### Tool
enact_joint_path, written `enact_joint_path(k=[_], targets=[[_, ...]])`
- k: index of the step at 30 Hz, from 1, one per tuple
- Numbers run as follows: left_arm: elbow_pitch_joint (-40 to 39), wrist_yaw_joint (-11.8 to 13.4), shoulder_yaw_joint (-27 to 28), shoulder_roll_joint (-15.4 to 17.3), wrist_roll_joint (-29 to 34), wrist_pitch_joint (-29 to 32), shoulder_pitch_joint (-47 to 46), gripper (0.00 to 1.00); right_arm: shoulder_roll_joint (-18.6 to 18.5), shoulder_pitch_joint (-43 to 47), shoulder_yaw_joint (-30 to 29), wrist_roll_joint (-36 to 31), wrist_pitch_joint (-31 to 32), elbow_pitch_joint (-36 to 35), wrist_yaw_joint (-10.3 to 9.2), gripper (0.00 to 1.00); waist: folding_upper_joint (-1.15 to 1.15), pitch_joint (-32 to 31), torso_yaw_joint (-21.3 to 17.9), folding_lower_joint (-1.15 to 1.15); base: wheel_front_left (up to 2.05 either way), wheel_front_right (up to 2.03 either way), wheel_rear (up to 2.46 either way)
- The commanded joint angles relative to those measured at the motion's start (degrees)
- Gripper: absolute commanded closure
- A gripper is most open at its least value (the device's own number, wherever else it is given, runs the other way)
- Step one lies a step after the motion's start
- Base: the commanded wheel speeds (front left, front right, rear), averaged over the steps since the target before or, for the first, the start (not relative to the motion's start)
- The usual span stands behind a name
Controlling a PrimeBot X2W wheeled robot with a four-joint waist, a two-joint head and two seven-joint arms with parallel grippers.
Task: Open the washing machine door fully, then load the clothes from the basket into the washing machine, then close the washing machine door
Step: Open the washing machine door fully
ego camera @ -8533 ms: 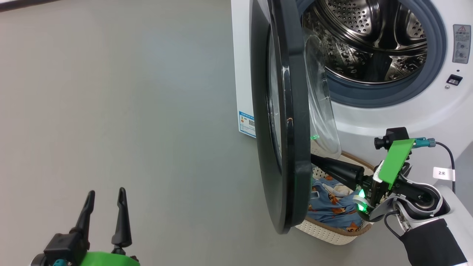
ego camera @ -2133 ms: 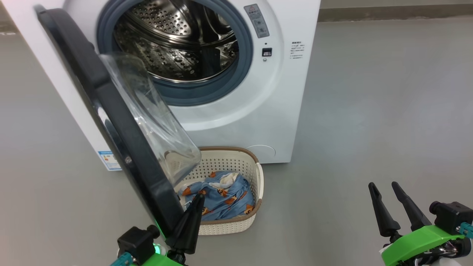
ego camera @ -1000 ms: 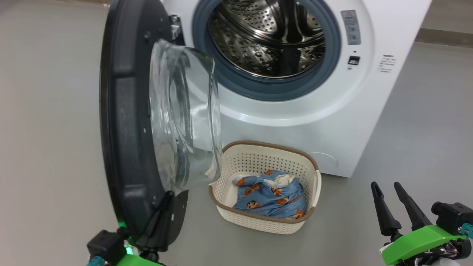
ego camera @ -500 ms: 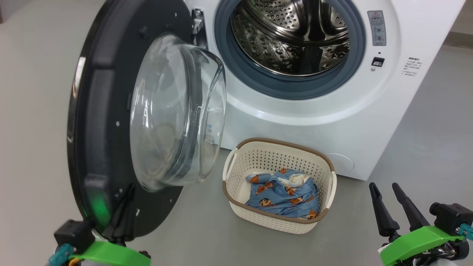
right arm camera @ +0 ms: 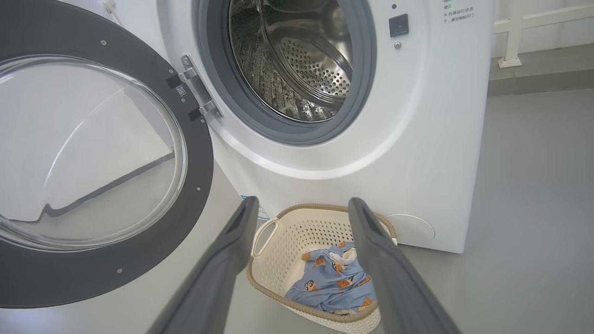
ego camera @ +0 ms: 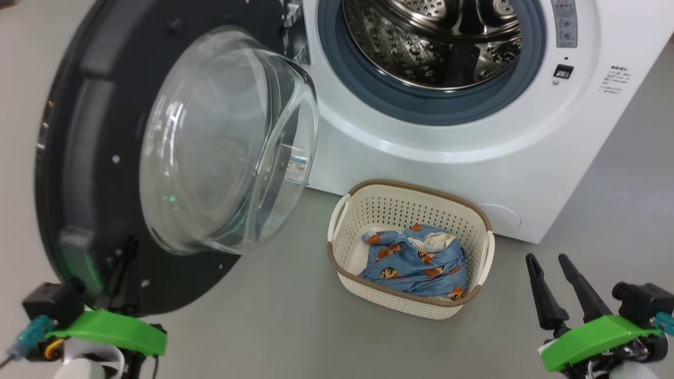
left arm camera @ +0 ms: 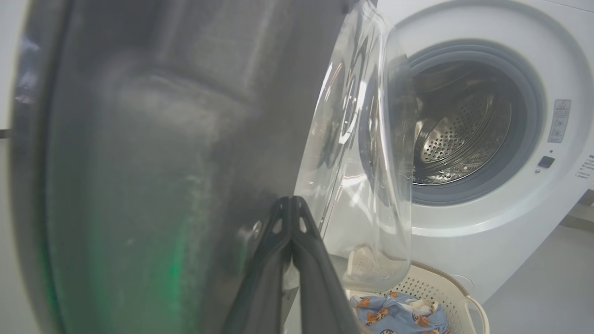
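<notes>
The washing machine [ego camera: 474, 152] stands with its steel drum [ego camera: 447, 42] exposed. The washing machine door [ego camera: 210, 147] hangs wide open to the left, its glass bowl facing me. My left gripper [left arm camera: 291, 200] is shut, with its tips against the door's dark inner face near the lower edge [ego camera: 126, 258]. The basket [ego camera: 405, 208] sits on the floor in front of the machine, with the blue printed clothes [ego camera: 416, 260] inside. My right gripper [ego camera: 546, 259] is open and empty at the lower right, short of the basket [right arm camera: 320, 208] and the clothes [right arm camera: 332, 278].
Grey floor [ego camera: 605, 210] spreads to the right of the machine and in front of the basket. The open door takes up the space at the left. A white railing post [right arm camera: 510, 37] stands far behind at the right.
The door has swung wider open to the left, with my shut left gripper against it. The head camera has shifted too. The right gripper has moved lower and opened.
</notes>
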Motion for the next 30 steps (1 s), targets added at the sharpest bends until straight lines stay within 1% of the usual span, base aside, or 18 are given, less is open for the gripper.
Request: enact_joint_path(k=[1,7,13,18,30], targets=[[-0.2,0.9,3.2,3.0,-0.7,-0.1,-2.7,1.00,-1.1,-2.5,1.1,0.3,-0.5,-1.3,0.43,0.00,-0.01,0.7,0.4,0.00,0.00,0.00,0.00],[3.3,1.3,5.7,5.0,-1.9,-0.7,-5.4,1.00,-1.1,-3.7,1.3,0.3,-0.5,-1.3,0.43,0.00,-0.01,2.4,0.8,0.00,0.00,0.00,0.00],[6.8,1.4,7.0,7.9,-1.6,-1.1,-8.8,1.00,-1.1,-4.9,1.3,0.1,-0.5,-1.1,0.43,0.00,-0.01,3.8,1.2,0.00,0.00,0.00,0.00],[10.0,1.1,7.1,10.0,-0.9,-1.3,-12.3,1.00,-1.1,-5.8,1.2,0.1,-0.5,-1.2,0.43,0.00,-0.01,4.9,1.5,0.00,0.00,0.00,0.00],[20.0,0.3,5.5,13.2,1.1,-1.6,-21.8,1.00,-1.4,-8.2,1.0,-0.2,-0.5,-1.2,0.43,0.00,-0.01,8.4,1.7,0.00,0.00,0.00,0.00]])
